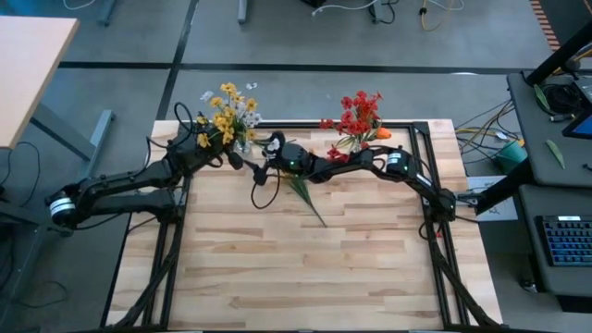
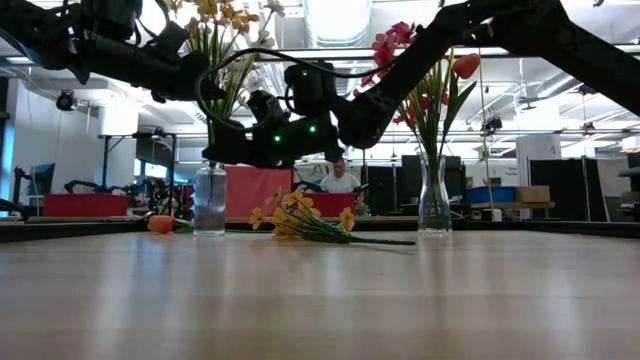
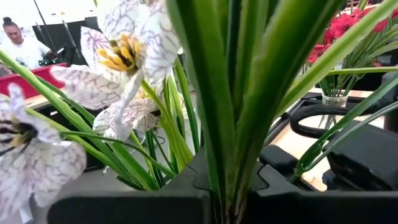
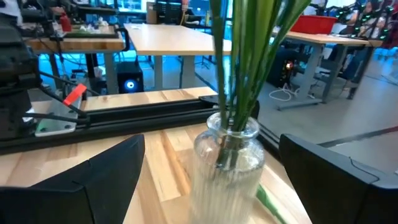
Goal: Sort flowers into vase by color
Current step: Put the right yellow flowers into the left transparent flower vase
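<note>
The left gripper (image 1: 225,148) was observed a little left of the middle of the table (image 1: 305,268), closed on the green stems (image 3: 227,112) of the yellow and white flowers (image 1: 228,113); in the left wrist view the stems were seen pinched between its dark fingers (image 3: 124,208), with white veined blossoms (image 3: 121,59) just ahead of them. The right gripper (image 1: 262,153) was recorded just beside the left one, reaching across from the right side, its fingers (image 4: 93,177) spread wide and empty, with the clear glass vase (image 4: 227,165) standing between and just ahead of them. The stems in that vase rose straight up in front of the right gripper. A loose yellow spray (image 2: 300,220) was noted lying flat on the table below and slightly behind the right gripper, touched by neither gripper. A second vase (image 2: 434,195) holding the red flowers (image 1: 359,115) stood well apart from the left gripper, near the right arm's elbow. An orange blossom (image 2: 160,223) lay on the table beside the left vase. A seated person (image 2: 343,177) was seen in the room beyond the table
</note>
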